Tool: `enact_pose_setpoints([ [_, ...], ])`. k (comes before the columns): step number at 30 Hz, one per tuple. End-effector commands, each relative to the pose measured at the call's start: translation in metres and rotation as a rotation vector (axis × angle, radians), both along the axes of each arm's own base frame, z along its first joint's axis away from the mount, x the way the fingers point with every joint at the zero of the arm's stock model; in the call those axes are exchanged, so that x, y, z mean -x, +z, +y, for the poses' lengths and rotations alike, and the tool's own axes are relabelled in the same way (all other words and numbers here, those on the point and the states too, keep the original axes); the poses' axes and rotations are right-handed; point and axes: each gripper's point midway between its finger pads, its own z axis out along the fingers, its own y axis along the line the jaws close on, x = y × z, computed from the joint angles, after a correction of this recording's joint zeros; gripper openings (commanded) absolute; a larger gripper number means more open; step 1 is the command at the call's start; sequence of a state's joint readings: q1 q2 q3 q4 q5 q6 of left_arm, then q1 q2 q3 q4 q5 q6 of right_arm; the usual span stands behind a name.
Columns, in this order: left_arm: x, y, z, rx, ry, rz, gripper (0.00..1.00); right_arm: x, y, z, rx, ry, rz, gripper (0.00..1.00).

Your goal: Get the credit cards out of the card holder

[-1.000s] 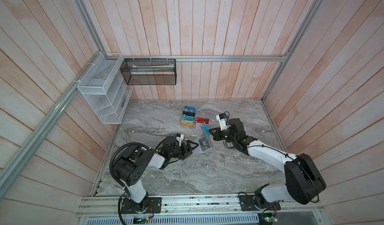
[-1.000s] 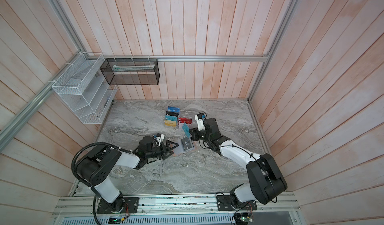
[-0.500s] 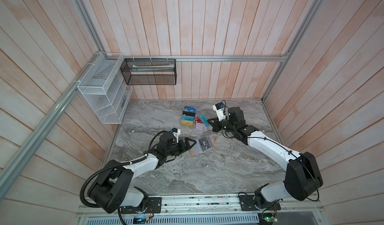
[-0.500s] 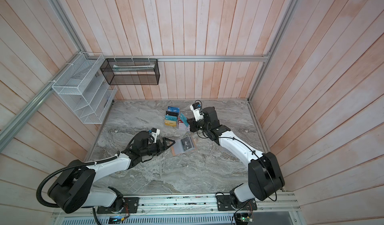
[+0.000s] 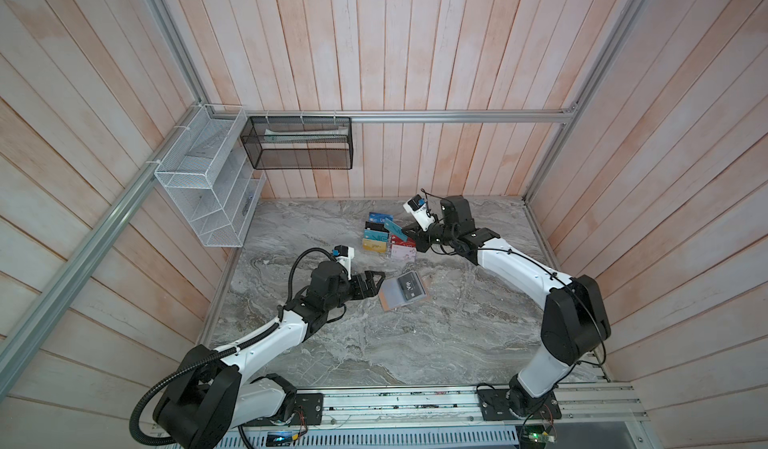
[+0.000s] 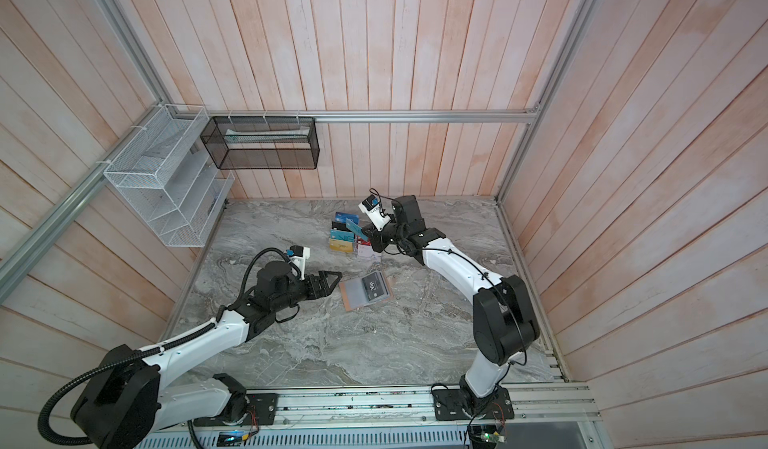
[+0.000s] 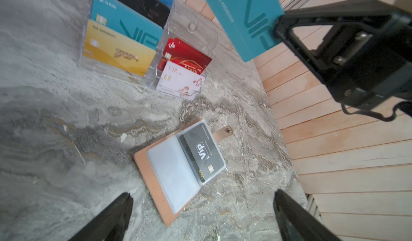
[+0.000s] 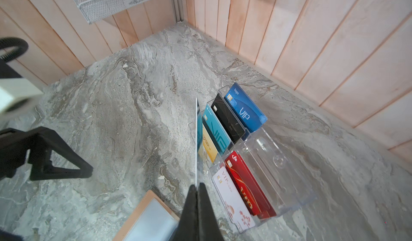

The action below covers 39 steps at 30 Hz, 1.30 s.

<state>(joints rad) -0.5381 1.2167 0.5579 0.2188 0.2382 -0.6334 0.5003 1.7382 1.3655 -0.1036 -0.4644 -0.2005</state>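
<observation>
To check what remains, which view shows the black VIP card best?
The left wrist view: the black VIP card lies large and readable inside the card holder. Both top views show it small; the right wrist view misses it.

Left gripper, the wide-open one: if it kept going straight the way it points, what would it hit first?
Probably the card holder, open on the table just ahead of the left gripper, though the gripper's height is unclear.
</observation>
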Motion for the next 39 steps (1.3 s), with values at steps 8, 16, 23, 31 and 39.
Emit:
enact_pose_setpoints([
  [8,-0.021,-0.003,0.013,-0.156,0.062,-0.202,1.0,-0.027,-0.035,0.039,0.059,0.226,0.011,0.0],
  [16,-0.029,-0.003,0.015,-0.168,0.07,-0.243,1.0,-0.05,-0.063,0.049,0.114,0.283,0.017,0.0],
  [23,-0.038,-0.007,0.022,-0.14,0.091,-0.209,1.0,-0.069,-0.075,0.054,0.141,0.301,0.018,0.0],
  [31,-0.043,-0.015,0.027,-0.121,0.11,-0.173,1.0,-0.071,-0.084,0.059,0.14,0.326,0.03,0.0],
  [39,-0.044,-0.02,0.031,-0.106,0.112,-0.151,1.0,-0.066,-0.069,0.062,0.107,0.345,0.013,0.0],
])
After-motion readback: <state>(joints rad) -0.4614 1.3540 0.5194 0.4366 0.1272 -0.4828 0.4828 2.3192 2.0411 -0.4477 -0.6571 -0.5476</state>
